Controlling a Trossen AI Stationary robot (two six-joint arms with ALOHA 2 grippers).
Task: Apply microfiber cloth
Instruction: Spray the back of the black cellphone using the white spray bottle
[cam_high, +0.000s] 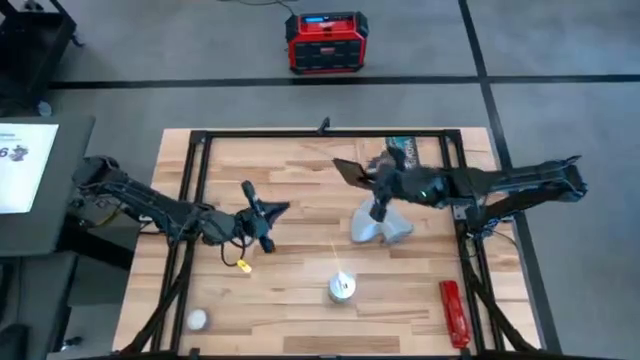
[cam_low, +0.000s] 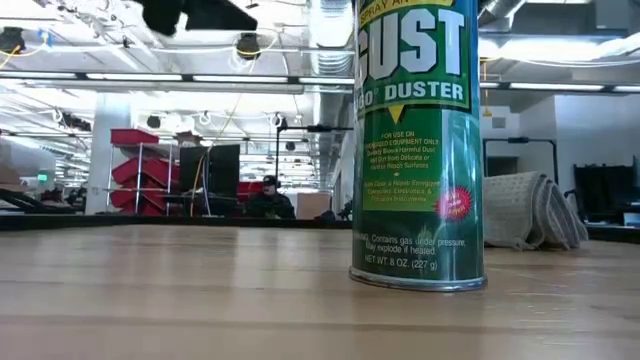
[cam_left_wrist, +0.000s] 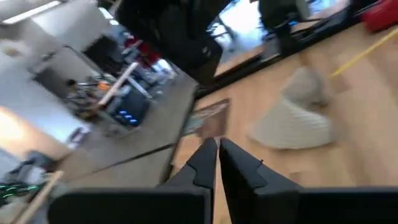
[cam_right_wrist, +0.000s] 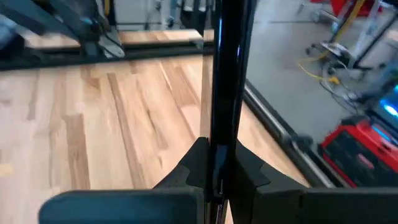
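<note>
The microfiber cloth is lying crumpled on the table, just below the right gripper, and no clear long axis is being shown by it. A thin black phone is being clamped edge-on by the right gripper, the nearer one. The left gripper, fingers pressed together, is being held well apart.

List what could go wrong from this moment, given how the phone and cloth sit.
1. The right hand pinches the black phone by one thin edge, lifted clear of the table; it could twist or slip out.
2. The microfiber cloth lies bunched below it, so a wipe may miss the screen.
3. The left hand, shut and empty, is away from the cloth; reaching across risks bumping the duster can.
</note>
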